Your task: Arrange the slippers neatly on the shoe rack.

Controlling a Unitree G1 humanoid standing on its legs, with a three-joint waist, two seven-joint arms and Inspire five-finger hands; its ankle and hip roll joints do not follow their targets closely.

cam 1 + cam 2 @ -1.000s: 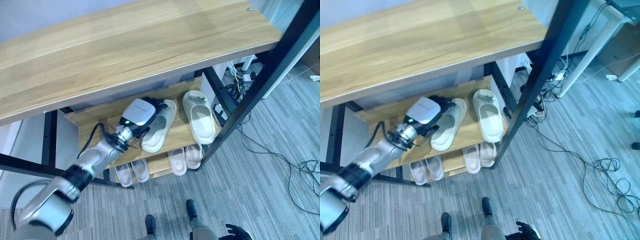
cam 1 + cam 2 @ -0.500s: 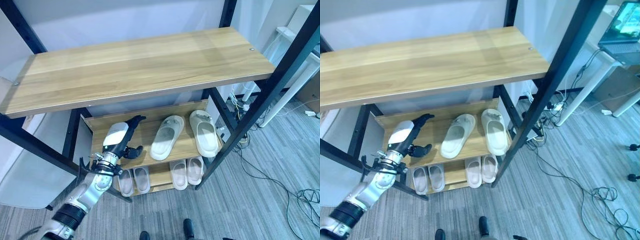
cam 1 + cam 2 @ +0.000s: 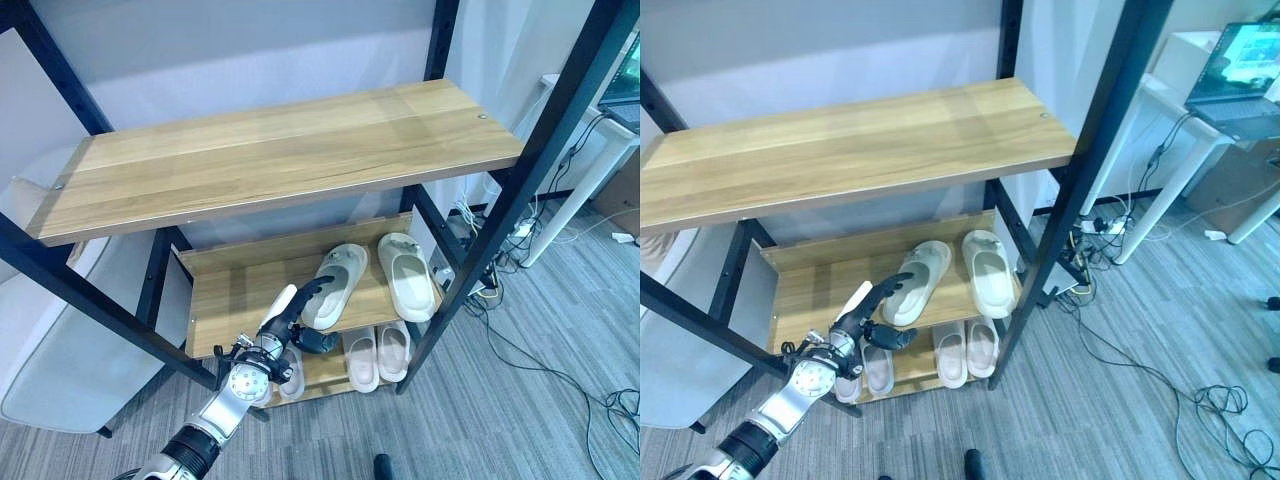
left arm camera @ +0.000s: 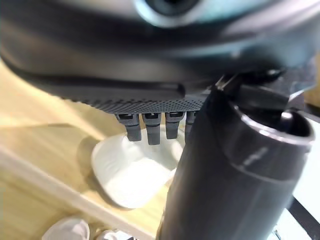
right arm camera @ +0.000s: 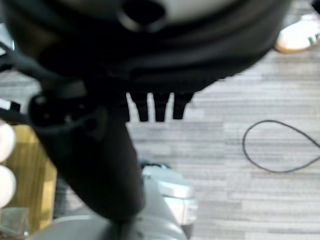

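Observation:
Two large cream slippers lie on the middle shelf (image 3: pixel 230 300) of the shoe rack. The left slipper (image 3: pixel 335 285) lies at an angle, its toe leaning toward the right slipper (image 3: pixel 405 275), which lies straight. My left hand (image 3: pixel 288 316) hovers open at the shelf's front edge, just short of the angled slipper's heel and not touching it. In the left wrist view its straight fingers (image 4: pixel 150 129) point at that heel (image 4: pixel 131 175). My right hand (image 5: pixel 100 150) hangs open over the grey floor.
The wide wooden top shelf (image 3: pixel 270 150) overhangs the middle one. Two pairs of small pale slippers (image 3: pixel 378 350) (image 3: pixel 872 368) sit on the bottom shelf. Black posts (image 3: pixel 500 210) frame the rack. A person's pale shoe (image 5: pixel 300 32) stands on the floor.
The camera has pulled back and up. My left hand drew away from the angled slipper to the left, then came to the shelf's front edge near its heel.

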